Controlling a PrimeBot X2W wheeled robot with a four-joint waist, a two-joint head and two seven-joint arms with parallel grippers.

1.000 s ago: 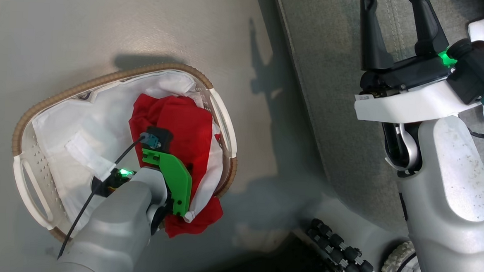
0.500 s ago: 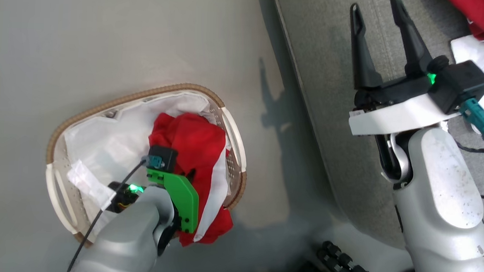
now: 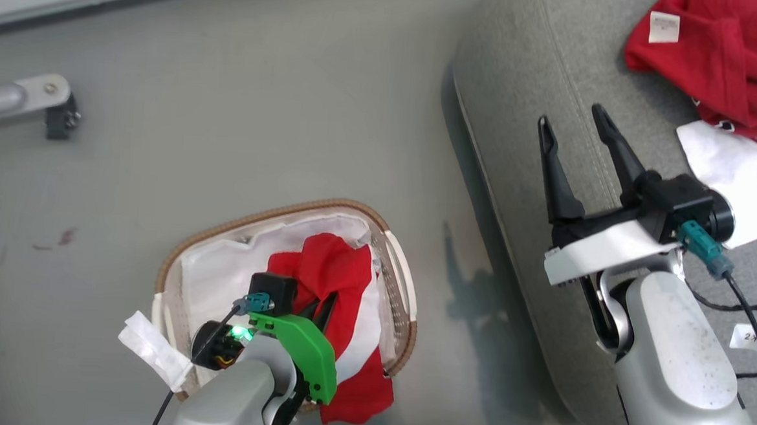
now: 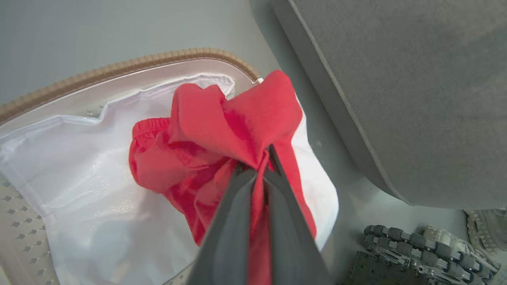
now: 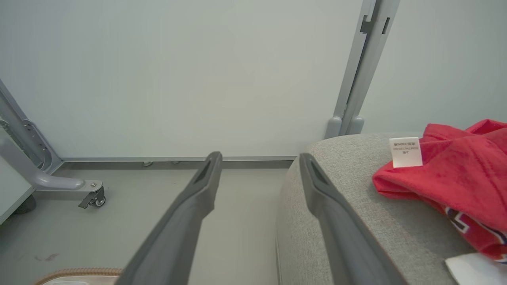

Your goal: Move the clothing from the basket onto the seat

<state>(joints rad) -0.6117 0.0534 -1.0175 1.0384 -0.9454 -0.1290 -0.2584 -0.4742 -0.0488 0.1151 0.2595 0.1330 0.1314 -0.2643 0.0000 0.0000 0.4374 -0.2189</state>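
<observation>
**Left gripper (image 4: 257, 163) pinches red garment (image 4: 206, 130) in basket (image 3: 275, 210)**

It is clamped shut on a fold of the red garment, which lies inside the basket. Beside the basket, over the seat (image 3: 521, 84), the right gripper (image 3: 571, 119) gapes empty. A second garment (image 3: 730, 56) lies farther from the basket, on the seat.

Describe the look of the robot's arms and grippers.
The left gripper and right gripper each have two long, dark, tapering fingers. The left forearm and right forearm are silver-grey, the right speckled. A green bracket sits at the left wrist, a white bracket at the right. Each wrist carries a black camera with teal plug and black cable; the right cable bears a white label.
</observation>
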